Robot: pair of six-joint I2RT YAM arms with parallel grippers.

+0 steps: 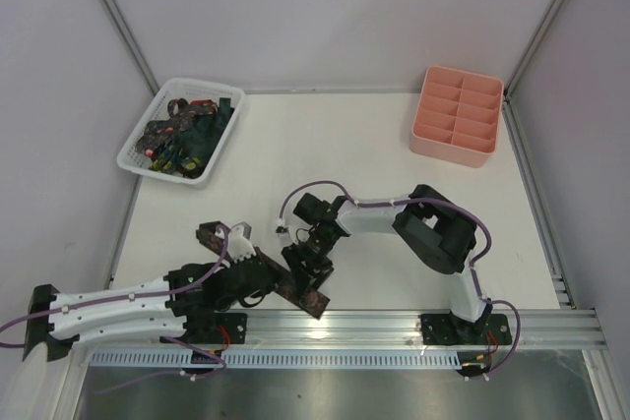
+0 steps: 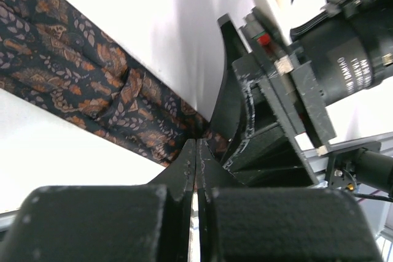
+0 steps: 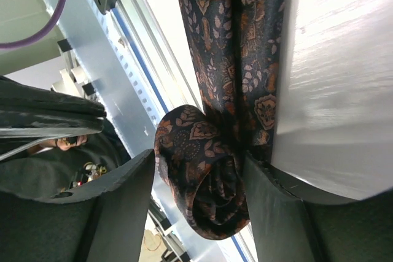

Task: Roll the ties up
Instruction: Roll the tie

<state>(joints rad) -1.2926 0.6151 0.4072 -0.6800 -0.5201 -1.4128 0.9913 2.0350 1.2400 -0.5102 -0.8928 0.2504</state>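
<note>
One brown patterned tie point(image 1: 210, 235) lies slantwise near the table's front edge, its near end wound into a loose roll point(image 3: 202, 194). My right gripper point(image 3: 198, 157) stands open round that roll: one finger touches the fabric and the other is clear of it. The flat length of the tie point(image 2: 80, 84) runs up and left from my left gripper point(image 2: 196, 144). That gripper is shut, with its tips at the cloth's edge. No fabric shows between its jaws. From above, both grippers meet over the tie, the left point(image 1: 271, 277) and the right point(image 1: 305, 268). More ties point(image 1: 187, 135) are heaped at the back left.
The heap lies in a white lattice basket point(image 1: 136, 159) at the back left. A pink compartment tray point(image 1: 433, 148) stands at the back right. An aluminium rail point(image 1: 394, 327) runs along the table's front edge, just in front of the roll. The right arm's body point(image 2: 276, 108) crowds my left fingers.
</note>
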